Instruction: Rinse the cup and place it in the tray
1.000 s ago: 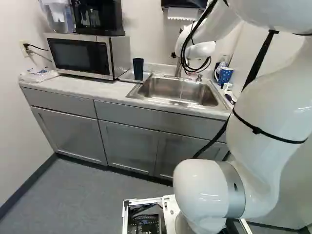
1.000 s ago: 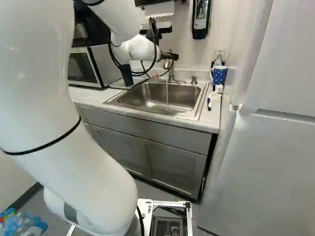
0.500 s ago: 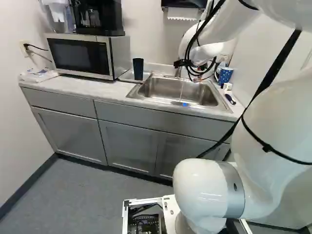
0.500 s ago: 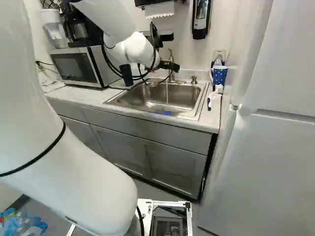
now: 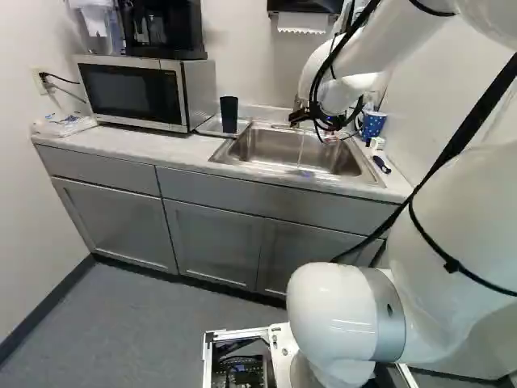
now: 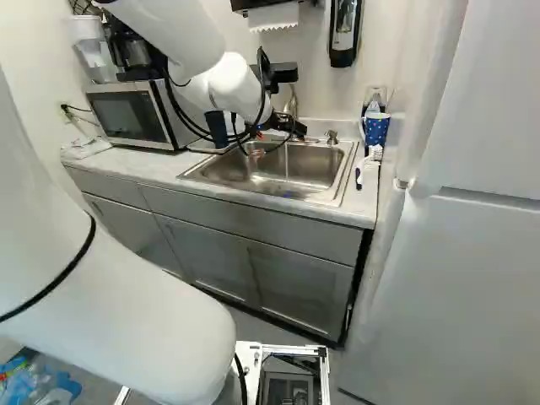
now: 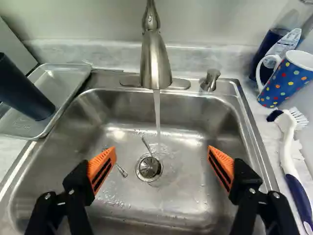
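Observation:
My gripper [image 6: 288,126] is low over the sink. In the wrist view the gripper [image 7: 162,152] is open, its orange-padded fingers wide apart with nothing between them; the sink floor and drain show beyond. Beside the basin, a dark cup [image 7: 24,90] stands in a shallow tray [image 7: 63,84]. On the counter at the opposite side is a blue mug [image 7: 285,81] with coloured dots and a white handle. Water runs from the faucet [image 7: 155,61] into the sink [image 7: 190,171], close to the drain.
Small metal pieces lie by the drain [image 7: 148,167]. A white-and-blue brush [image 7: 288,147] lies beside the sink near the mug, with a dark bottle [image 7: 271,49] behind. The microwave [image 5: 133,93] stands past the tray. A tall white cabinet [image 6: 472,278] rises right of the counter.
My arm has reached lower, bringing the gripper down from about faucet height toward the sink. The base, cup, tray and mug have not moved.

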You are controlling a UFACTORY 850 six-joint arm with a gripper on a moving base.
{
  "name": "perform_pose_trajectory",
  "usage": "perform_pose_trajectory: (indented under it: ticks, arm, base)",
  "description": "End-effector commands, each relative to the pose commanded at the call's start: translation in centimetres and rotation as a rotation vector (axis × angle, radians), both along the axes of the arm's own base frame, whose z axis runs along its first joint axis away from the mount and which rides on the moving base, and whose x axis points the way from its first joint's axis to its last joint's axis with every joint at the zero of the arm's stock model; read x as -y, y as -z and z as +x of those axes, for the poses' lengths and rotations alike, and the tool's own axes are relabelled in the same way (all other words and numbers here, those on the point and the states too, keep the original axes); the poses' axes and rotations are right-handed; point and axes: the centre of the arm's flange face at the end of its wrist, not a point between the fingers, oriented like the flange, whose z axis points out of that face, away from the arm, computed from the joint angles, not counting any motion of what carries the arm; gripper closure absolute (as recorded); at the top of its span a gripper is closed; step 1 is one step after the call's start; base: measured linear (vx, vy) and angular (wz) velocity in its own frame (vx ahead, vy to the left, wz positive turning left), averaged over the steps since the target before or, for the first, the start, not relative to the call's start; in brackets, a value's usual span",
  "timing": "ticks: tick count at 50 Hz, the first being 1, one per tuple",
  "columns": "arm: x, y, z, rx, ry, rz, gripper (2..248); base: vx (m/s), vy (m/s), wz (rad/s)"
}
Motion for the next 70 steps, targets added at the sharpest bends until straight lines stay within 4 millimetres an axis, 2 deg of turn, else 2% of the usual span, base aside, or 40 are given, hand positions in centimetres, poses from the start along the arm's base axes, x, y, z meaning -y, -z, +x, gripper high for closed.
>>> perform_pose_trajectory:
  ticks: [30,45,70]
  arm:
    - [-0.3,0.0,-0.1,0.0,-0.007,0.0,3]
    - [-1.9,0.1,-0.7,0.003,-0.04,-0.001,3]
    - [-5.6,0.1,-0.9,0.005,-0.124,-0.001,3]
  base:
    - [0.0,0.0,0.0]
    - [0.0,0.0,0.0]
    - [0.0,0.0,0.0]
